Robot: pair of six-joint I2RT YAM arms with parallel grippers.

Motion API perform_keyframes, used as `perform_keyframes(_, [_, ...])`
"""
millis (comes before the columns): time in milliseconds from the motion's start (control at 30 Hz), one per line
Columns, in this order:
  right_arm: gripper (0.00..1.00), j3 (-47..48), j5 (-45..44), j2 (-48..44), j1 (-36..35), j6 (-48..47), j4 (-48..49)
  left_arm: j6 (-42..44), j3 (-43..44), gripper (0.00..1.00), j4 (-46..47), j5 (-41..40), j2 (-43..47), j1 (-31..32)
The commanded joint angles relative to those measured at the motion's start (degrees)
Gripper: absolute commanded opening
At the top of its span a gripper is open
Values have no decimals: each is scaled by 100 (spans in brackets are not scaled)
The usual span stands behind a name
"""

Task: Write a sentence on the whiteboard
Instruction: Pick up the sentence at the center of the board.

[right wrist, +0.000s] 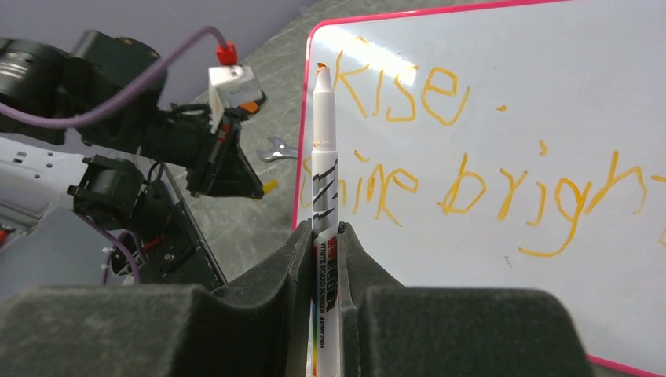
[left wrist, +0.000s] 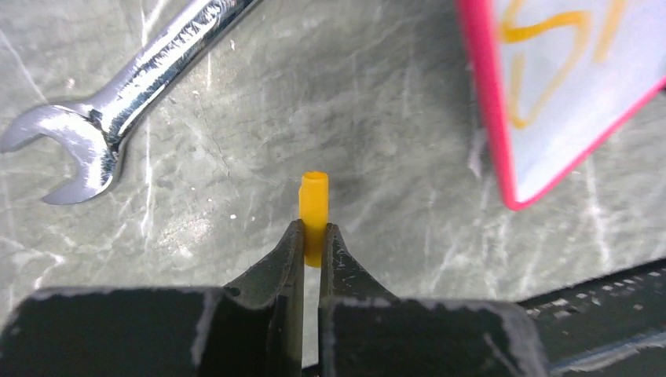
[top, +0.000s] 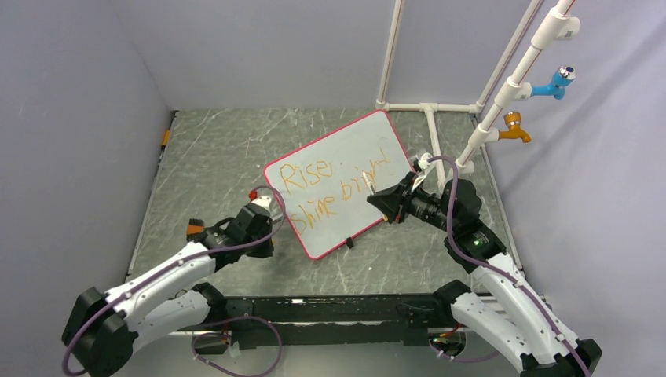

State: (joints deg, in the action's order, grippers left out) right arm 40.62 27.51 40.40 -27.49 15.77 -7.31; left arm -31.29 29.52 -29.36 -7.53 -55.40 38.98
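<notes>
Left of the whiteboard (top: 334,228) | my left gripper (left wrist: 313,234) pinches the orange cap (left wrist: 314,196), wrench (left wrist: 126,94) near | my right gripper (right wrist: 323,232), at its right side, grips the marker (right wrist: 323,157) | sentence (right wrist: 458,196) written.

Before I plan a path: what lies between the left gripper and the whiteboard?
Bare grey marbled tabletop separates the left gripper from the white pink-rimmed whiteboard, in the left wrist view.

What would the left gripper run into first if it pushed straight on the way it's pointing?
Probably bare table: the left gripper, shut on the orange cap, points between the wrench and the whiteboard corner. The cap would touch first; depth is hard to judge.
</notes>
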Motion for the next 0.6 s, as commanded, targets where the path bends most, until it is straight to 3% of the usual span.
perform_keyframes(0, [0, 338, 220, 65, -38, -60, 203, 168, 760, 0, -946, 29, 579, 25])
perform_keyframes(200, [0, 401, 554, 229, -75, 20, 322, 769, 1852, 0, -2030, -261, 1034, 26])
perform_keyframes(433, [0, 534, 1041, 502, -194, 110, 347, 2407, 2936, 0, -2075, -715, 999, 34])
perform_keyframes(567, [0, 660, 1294, 666, -302, 52, 223, 3903, 3122, 0, -1297, -982, 1017, 26])
